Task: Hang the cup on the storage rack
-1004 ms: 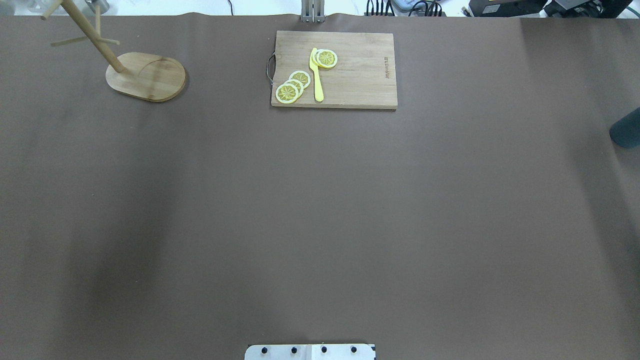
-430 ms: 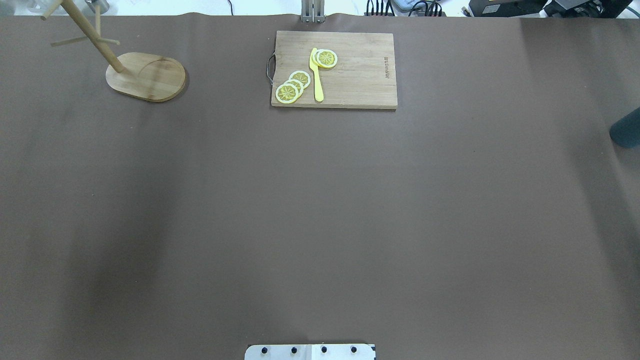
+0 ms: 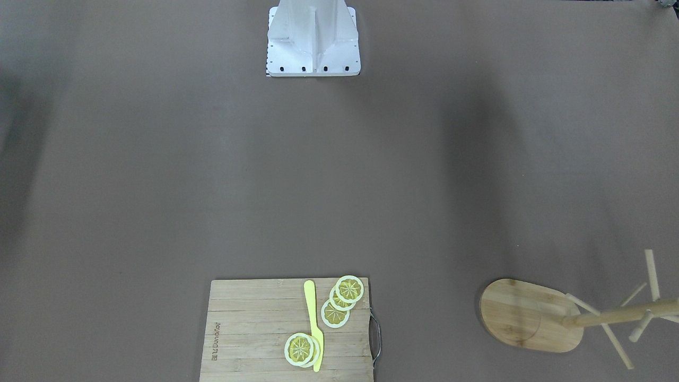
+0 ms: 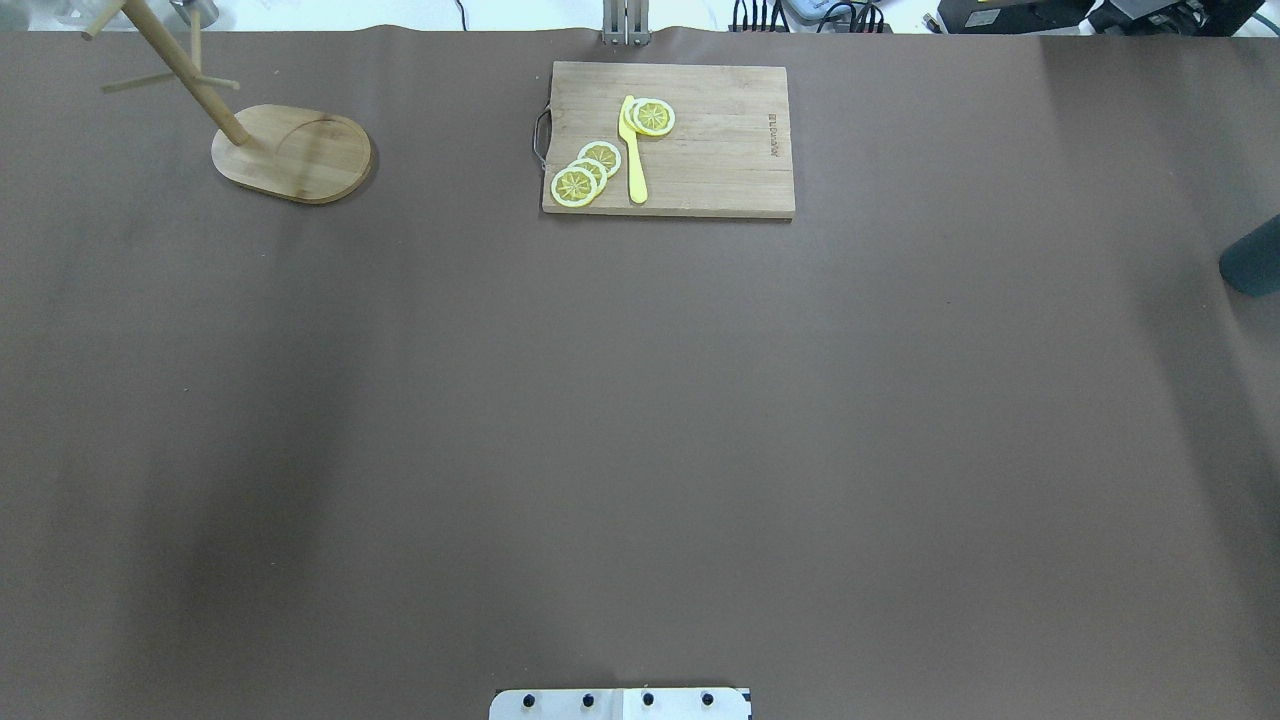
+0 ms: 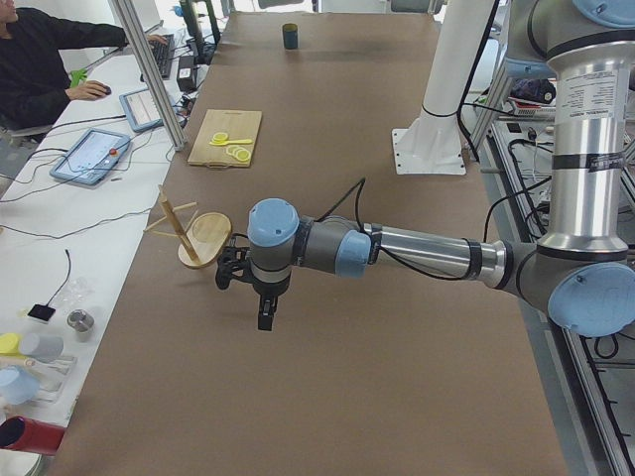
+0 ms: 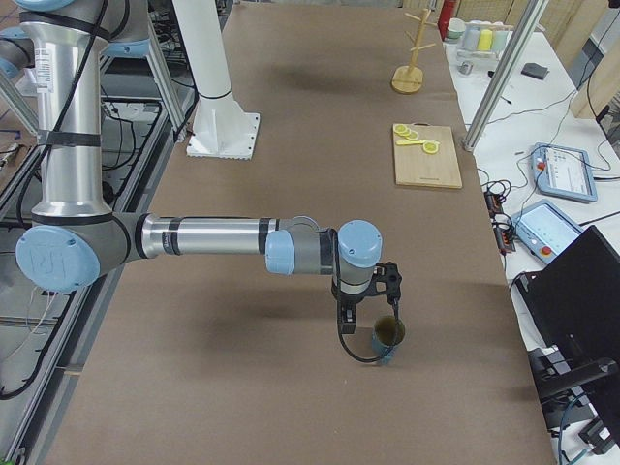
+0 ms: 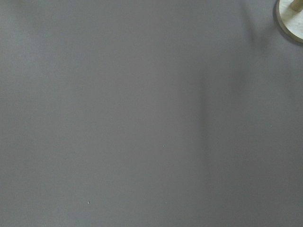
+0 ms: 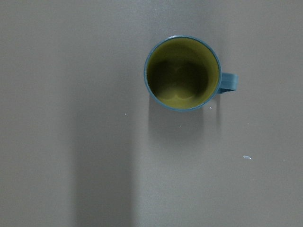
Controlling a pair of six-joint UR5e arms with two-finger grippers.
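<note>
Nothing is hung yet, so the task is at its very start. In the overhead view the rack point(image 4: 290, 155) stands in the upper left corner, and the pegs that show are bare. The left side view shows the left gripper point(image 5: 245, 297) hanging over the table point(image 4: 640, 450) near the rack. How far its jaws are apart cannot be told from there, though it seems to carry nothing. The board point(image 4: 700, 150) lies at top centre and plays no part. The cup point(image 4: 1253, 258) stands upright on the table at the right edge, well apart from the rack. In the right side view the right gripper point(image 6: 370, 315) hovers just above it, and the wrist camera looks straight down into it, with the handle toward frame right. Its opening cannot be told either. Grasping, lifting, carrying across and hooking the handle on a peg all remain.
</note>
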